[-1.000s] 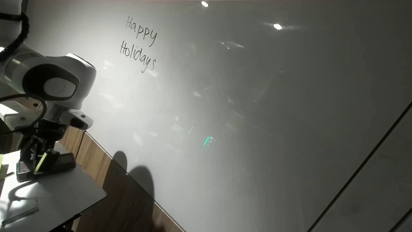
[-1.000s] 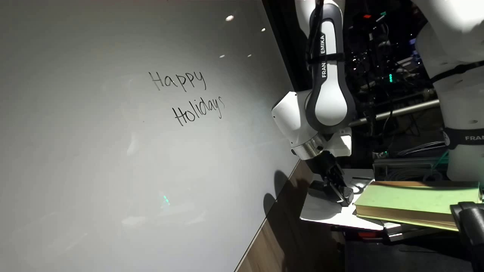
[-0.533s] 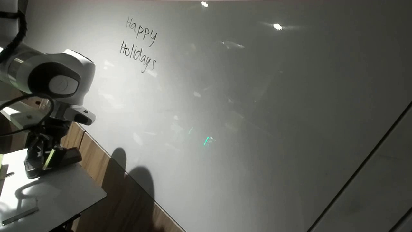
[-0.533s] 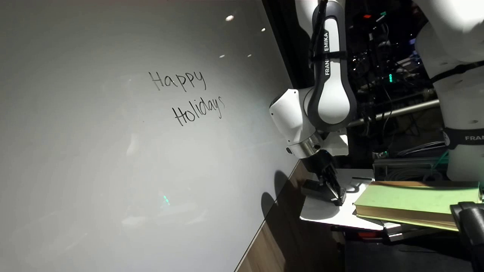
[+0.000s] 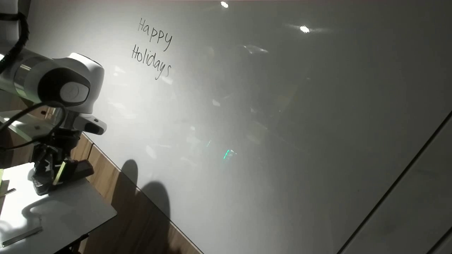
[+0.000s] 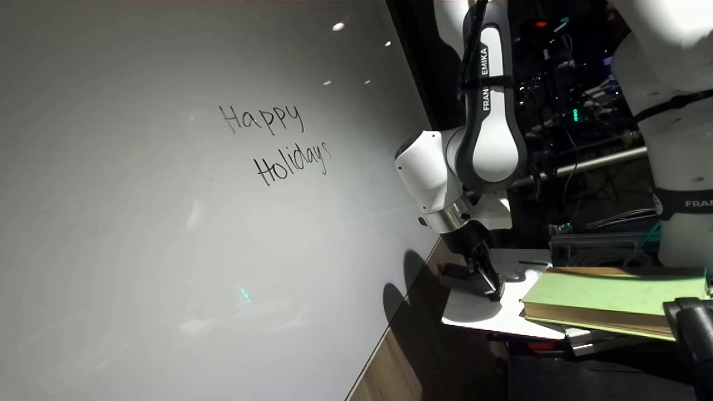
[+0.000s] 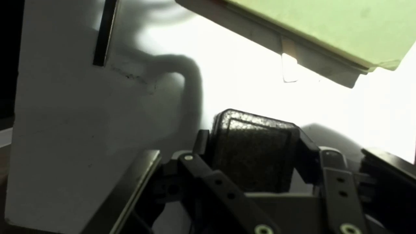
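The tool [image 7: 255, 149] is part-way closed, its jaws standing apart by the width of a black block [image 6: 461, 278] and bearing on two opposite sides of it, as the wrist view shows. The block is held at the bench [image 5: 81, 208], towards the edge that faces a wooden panel [image 5: 102, 169]; in both exterior views one of its ends overlaps that edge. Whether its underside meets the bench top I cannot tell. The white arm [image 6: 493, 145] points downward over the bench, and a curved shadow [image 7: 191, 87] lies on the surface beside the block.

A green book [image 6: 613, 289] lies at the edge opposite the panel, reaching out past the bench, near the tool but apart from it. A narrow dark strip [image 7: 105, 32] lies flat on the bench, roughly parallel to one of the side edges and well apart from the block.

Next to the panel, a whiteboard [image 5: 282, 141] fills most of both exterior views. Black handwriting [image 6: 267, 120] on it reads "Happy Holidays" in two lines, well away from the bench. Two rounded shadows [image 5: 155, 195] fall across the join between whiteboard and panel, bright spots of reflected light [image 5: 304, 29] show near the top of the whiteboard, and small green glints [image 5: 226, 154] show lower down
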Available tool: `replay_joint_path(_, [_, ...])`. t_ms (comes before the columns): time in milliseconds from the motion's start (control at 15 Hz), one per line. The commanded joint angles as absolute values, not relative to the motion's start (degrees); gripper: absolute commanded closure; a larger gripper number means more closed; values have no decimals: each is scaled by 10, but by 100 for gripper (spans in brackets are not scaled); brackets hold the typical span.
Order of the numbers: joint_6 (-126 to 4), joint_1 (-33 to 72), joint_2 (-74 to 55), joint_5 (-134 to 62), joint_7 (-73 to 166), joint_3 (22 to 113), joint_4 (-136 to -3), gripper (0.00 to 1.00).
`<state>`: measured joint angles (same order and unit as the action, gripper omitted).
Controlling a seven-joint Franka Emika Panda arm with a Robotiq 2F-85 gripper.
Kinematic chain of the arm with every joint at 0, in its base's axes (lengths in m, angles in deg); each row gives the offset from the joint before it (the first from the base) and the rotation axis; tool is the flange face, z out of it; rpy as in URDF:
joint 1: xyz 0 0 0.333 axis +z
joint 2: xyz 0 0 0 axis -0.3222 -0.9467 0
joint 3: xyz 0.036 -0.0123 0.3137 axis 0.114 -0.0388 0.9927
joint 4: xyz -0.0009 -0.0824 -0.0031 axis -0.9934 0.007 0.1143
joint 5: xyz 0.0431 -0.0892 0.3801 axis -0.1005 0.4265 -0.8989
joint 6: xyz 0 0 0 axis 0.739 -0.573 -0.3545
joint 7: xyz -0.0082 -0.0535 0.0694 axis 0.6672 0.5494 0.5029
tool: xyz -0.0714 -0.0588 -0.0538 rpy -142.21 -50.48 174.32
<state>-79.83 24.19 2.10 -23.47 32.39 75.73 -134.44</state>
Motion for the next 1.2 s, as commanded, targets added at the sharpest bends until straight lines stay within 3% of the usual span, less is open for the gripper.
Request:
replay_joint_path(0, [-804, 254, 28, -217, 304, 753, -1344, 63])
replay_joint_path(200, [-802, 260, 31, -216, 303, 754, -1341, 63])
replay_joint_path(267, [-805, 261, 41, -215, 303, 754, -1353, 13])
replay_joint_path(467, [-800, 259, 34, -210, 303, 750, -1343, 0])
replay_joint_path(867, [-804, 249, 65, -234, 326, 747, -1349, 0])
replay_joint_path(1133, [-800, 244, 164, -328, 325, 756, -1358, 0])
